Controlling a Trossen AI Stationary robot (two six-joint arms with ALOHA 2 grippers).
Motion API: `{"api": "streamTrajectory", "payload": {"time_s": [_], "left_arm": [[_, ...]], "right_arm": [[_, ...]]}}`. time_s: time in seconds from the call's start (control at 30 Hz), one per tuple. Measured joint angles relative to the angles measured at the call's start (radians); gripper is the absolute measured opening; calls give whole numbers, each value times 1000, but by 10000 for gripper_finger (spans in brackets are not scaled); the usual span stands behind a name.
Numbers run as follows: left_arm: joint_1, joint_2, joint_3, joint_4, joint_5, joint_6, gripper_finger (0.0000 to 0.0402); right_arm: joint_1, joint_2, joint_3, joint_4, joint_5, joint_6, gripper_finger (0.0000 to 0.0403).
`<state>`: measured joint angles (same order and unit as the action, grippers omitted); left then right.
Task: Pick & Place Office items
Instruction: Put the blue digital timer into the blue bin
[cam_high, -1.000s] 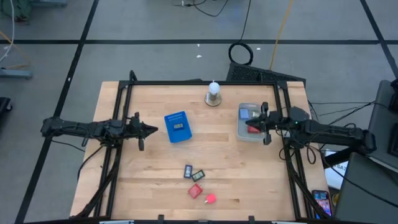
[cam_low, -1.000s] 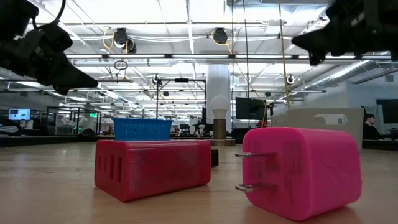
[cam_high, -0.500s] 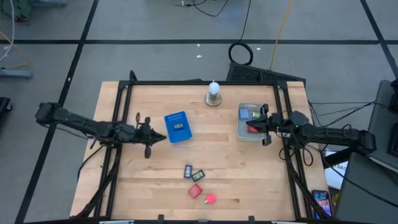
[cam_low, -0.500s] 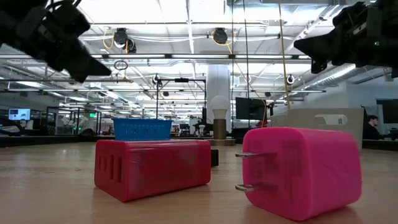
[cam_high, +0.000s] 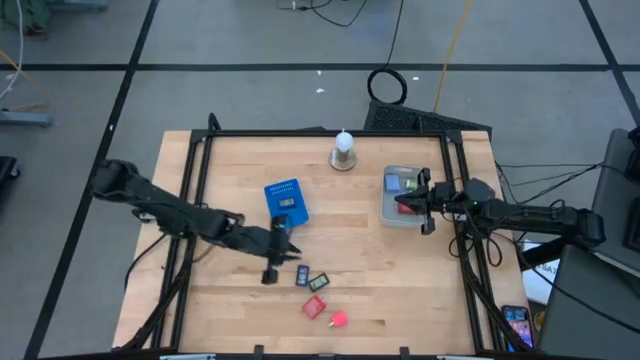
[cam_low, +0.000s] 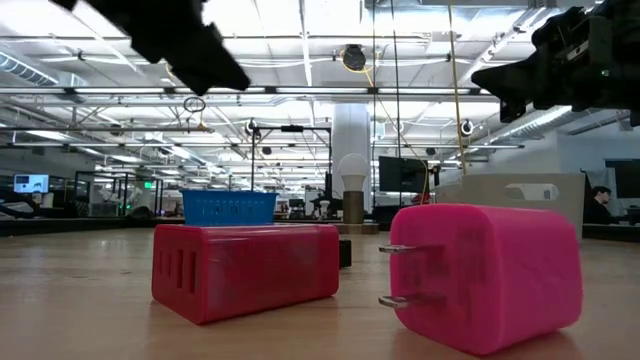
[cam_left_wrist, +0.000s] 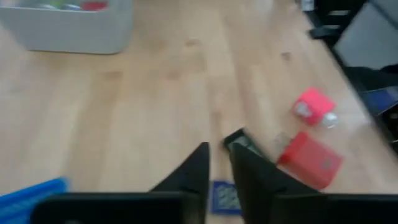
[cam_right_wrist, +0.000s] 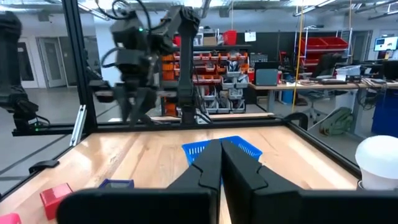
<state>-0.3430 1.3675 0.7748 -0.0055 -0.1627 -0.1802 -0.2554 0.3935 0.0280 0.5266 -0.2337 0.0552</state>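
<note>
- Red block (cam_high: 315, 307), pink plug (cam_high: 338, 320), blue piece (cam_high: 302, 275) and dark piece (cam_high: 320, 282) lie clustered on the table's front.
- More pieces (cam_high: 402, 184) fill the grey tray.

Bright, even overhead light; ceiling lamps glare at table height; left wrist view blurred, perhaps by motion.

The basket (cam_high: 285, 203) sits mid-table. Behind and right of it stands the bulb (cam_high: 344, 152); farther right lies the tray (cam_high: 401, 213). In front of the basket, toward the table's near edge, the office items (cam_high: 318, 293) cluster together.
</note>
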Motion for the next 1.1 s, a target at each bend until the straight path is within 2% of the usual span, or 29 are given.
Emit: {"api": "streamTrajectory", "payload": {"time_s": [0.13, 0.37, 0.43, 0.5, 0.7, 0.93, 1.1], "left_arm": [[11, 117, 89, -64, 67, -34, 151], [7, 278, 155, -171, 51, -47, 338], [7, 313, 165, -183, 65, -54, 381], [7, 336, 168, -201, 103, -56, 390], [0, 388, 168, -197, 137, -57, 361], [-16, 439, 171, -110, 141, -37, 396], [-6, 470, 169, -84, 162, -15, 382]], "right_arm": [[0, 0, 0, -2, 0, 4, 1], [0, 0, -1, -23, -1, 4, 1], [0, 0, -1, -23, -1, 4, 0], [0, 0, -1, -23, 0, 4, 0], [0, 1, -1, -36, 0, 4, 0], [0, 1, -2, -37, 1, 4, 0], [0, 4, -2, -38, 1, 3, 0]]}}
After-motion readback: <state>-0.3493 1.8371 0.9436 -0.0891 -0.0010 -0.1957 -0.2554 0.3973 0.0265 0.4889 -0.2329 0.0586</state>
